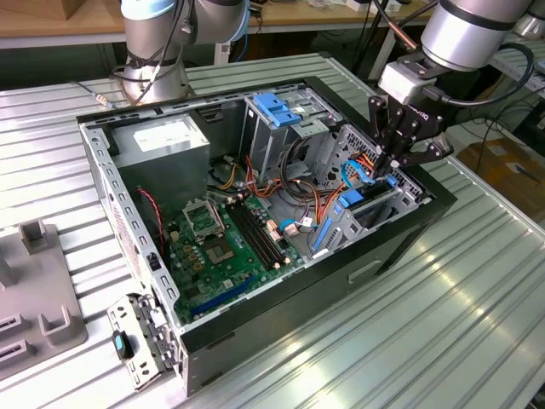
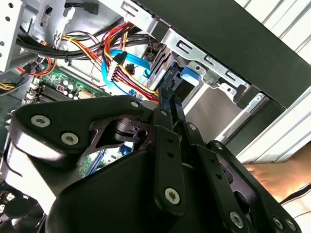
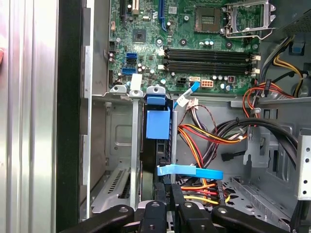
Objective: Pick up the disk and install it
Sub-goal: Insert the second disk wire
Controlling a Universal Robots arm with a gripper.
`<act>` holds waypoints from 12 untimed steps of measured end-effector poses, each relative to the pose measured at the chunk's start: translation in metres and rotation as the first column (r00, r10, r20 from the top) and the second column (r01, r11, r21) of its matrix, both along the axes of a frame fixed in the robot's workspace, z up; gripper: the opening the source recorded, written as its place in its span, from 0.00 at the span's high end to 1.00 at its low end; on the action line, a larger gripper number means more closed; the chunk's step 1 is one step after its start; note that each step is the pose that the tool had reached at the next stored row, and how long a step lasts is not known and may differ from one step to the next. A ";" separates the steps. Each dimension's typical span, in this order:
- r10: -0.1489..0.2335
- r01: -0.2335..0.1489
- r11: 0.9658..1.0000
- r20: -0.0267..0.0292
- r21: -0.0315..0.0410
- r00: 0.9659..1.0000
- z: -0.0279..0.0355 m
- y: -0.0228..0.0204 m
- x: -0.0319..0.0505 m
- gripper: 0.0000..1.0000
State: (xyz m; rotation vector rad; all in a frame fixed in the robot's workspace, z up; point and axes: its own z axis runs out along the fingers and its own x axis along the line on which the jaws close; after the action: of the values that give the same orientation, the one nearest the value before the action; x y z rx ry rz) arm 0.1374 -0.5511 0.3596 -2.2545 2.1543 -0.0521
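A: Black claw [image 1: 397, 162] is down at the drive bay, fingers pressed together on the blue end of the disk [image 3: 157, 145].

B: And the disk stands on edge in its slot, at the case's [image 1: 255, 319] end toward the exterior view's right, orange and yellow cables [image 3: 204, 141] just beside, motherboard [image 1: 230, 239] beyond.

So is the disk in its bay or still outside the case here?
In the bay: the disk stands on edge inside the grey drive cage, with the gripper at its near end.
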 end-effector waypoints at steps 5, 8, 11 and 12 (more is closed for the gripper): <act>0.000 0.000 1.000 -0.003 0.000 1.000 0.0000 0.0000 0.0000 0.84; 0.000 0.000 1.000 -0.004 0.000 1.000 0.0000 0.0000 0.0000 0.84; 0.000 0.000 1.000 -0.005 0.000 1.000 0.0000 0.0000 0.0000 0.84; 0.000 0.000 1.000 -0.006 0.000 1.000 0.0000 0.0000 0.0000 0.84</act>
State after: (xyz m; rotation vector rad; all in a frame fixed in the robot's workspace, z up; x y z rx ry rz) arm 0.1374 -0.5511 0.3596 -2.2574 2.1571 -0.0457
